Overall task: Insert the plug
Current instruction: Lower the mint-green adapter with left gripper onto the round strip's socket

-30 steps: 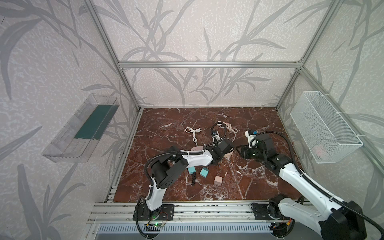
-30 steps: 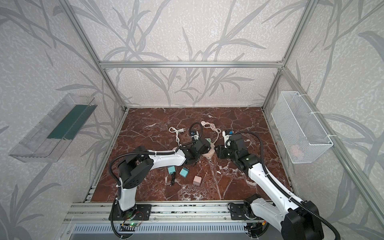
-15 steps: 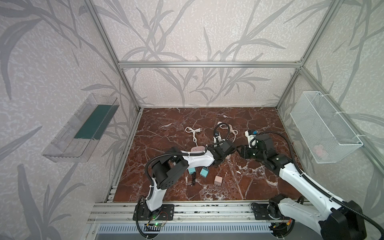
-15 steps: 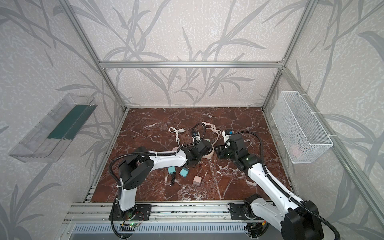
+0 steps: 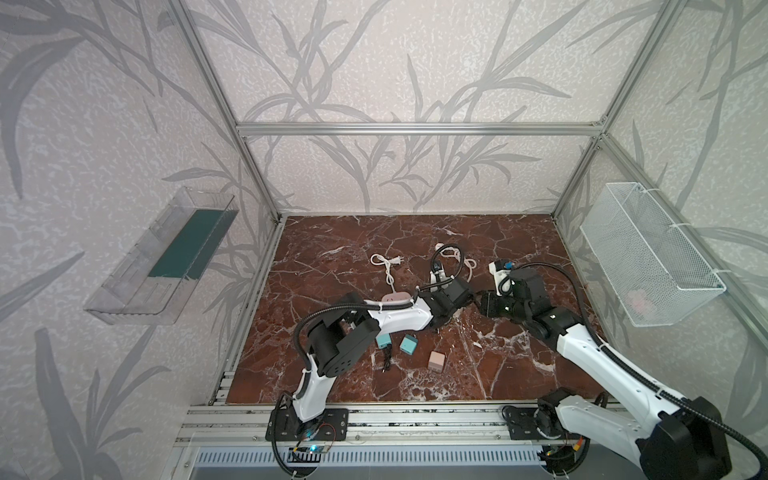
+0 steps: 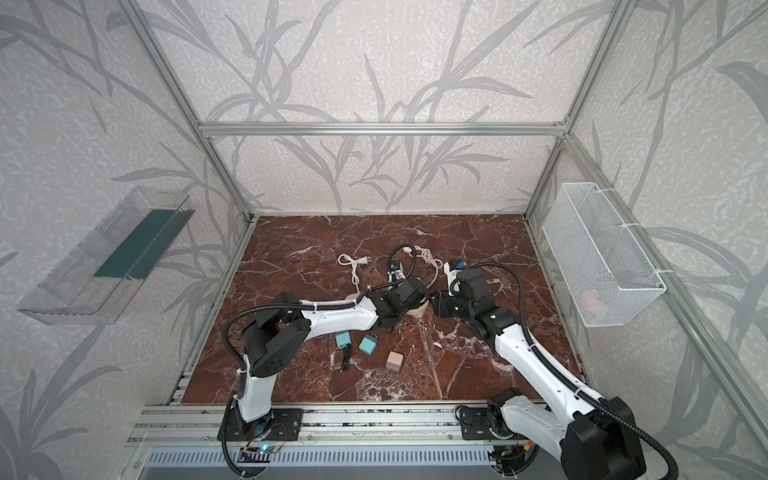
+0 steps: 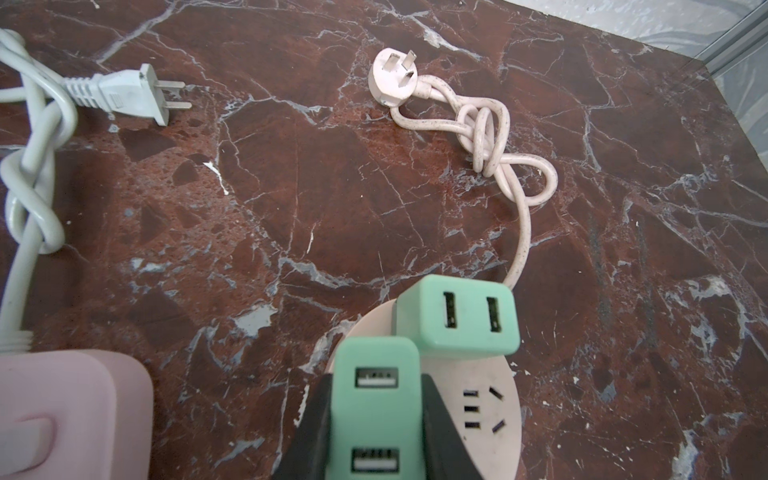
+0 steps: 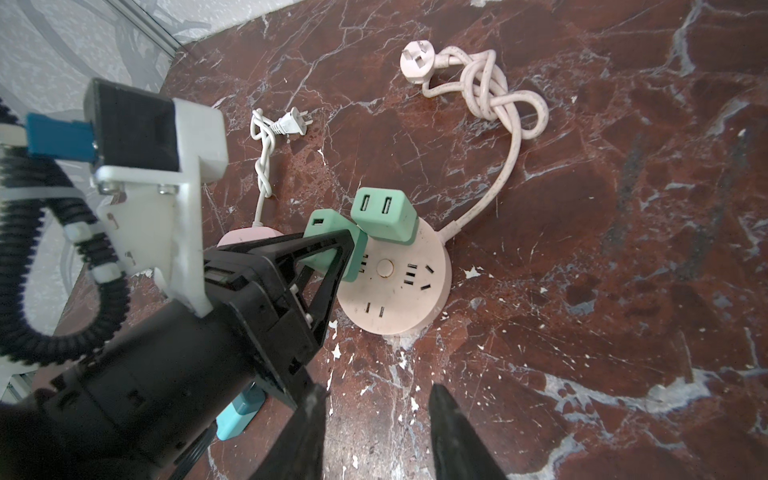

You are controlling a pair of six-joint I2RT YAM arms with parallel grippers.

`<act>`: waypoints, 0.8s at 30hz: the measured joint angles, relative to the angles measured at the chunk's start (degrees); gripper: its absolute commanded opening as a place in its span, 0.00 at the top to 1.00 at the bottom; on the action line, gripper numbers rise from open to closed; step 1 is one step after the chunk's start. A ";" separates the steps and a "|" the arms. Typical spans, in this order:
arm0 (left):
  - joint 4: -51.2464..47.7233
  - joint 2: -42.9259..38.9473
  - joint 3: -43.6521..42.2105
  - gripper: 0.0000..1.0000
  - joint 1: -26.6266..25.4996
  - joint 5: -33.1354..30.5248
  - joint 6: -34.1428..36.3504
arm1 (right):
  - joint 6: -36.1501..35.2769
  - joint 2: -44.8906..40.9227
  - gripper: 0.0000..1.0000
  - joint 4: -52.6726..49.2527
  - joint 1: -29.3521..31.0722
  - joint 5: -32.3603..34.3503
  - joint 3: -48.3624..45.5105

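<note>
Your left claw (image 7: 376,399) pinches a green USB charger (image 8: 322,224) on the round pink socket hub (image 6: 419,309), mid-frame in a top view and half hidden by the arm. Prongs hidden, so seating is unclear. Your right claw (image 8: 378,392) is spread and empty. Red marble tabletop (image 5: 498,249), leaf-patterned walls (image 5: 415,62).

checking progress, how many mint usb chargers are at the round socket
2: one charger stands on the round socket by its cord; the other charger is in the left claw. None seems hidden.

Left tool (image 7: 376,399) clamped; right tool (image 8: 376,392) parted
</note>
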 measured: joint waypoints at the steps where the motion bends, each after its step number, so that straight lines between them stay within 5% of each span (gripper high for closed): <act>1: -0.46 0.37 0.68 1.00 0.00 0.02 0.00 | 0.00 0.00 0.58 0.02 0.00 0.00 0.00; 12: -10.21 7.15 12.79 1.00 -0.22 -1.05 -0.72 | 0.00 0.09 0.58 0.04 -0.09 0.35 0.00; 24: -14.34 9.20 16.76 1.00 -0.26 -1.16 -1.68 | 0.00 0.07 0.58 -0.52 -0.55 1.36 0.00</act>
